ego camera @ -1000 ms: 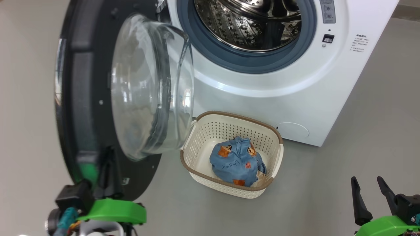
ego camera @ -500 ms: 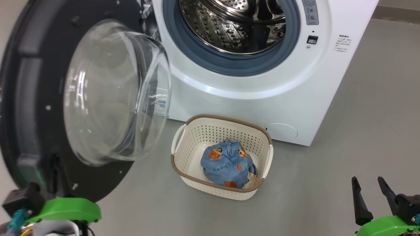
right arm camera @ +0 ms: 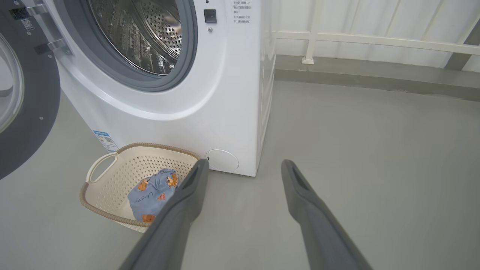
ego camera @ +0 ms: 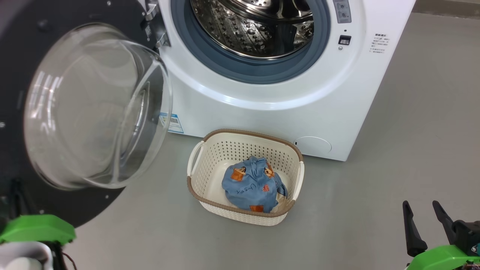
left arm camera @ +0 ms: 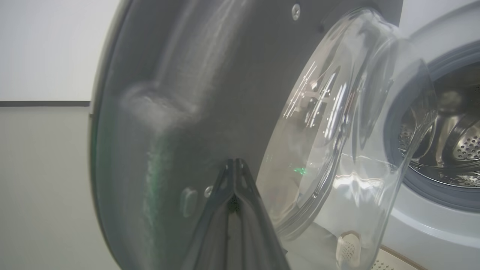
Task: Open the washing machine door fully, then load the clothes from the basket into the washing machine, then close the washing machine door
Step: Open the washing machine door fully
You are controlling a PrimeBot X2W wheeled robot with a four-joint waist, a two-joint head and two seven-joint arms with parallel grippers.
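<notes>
The white washing machine [ego camera: 270, 97] stands with its steel drum [ego camera: 255, 26] exposed. Its door [ego camera: 22, 56], a black rim around a bulging glass bowl [ego camera: 93, 108], is swung out wide to the left. In the left wrist view my left gripper [left arm camera: 234, 161] is shut, its tips against the door's black inner face [left arm camera: 210, 75]. A cream basket [ego camera: 245, 132] sits on the floor before the machine and holds light blue clothes [ego camera: 249, 185] with orange prints. My right gripper [ego camera: 420, 204] hovers open and empty at the lower right, away from the basket [right arm camera: 157, 145].
Grey floor lies all around the basket and to the machine's right. A white railing [right arm camera: 375, 39] runs along the back wall beyond the machine [right arm camera: 210, 93]. A blue sticker [ego camera: 171, 123] and a round cap [ego camera: 313, 144] sit low on the machine's front.
The door has swung further open to the left, with my shut left gripper going along its rim. The head camera has shifted too. My right gripper has stayed in place.
</notes>
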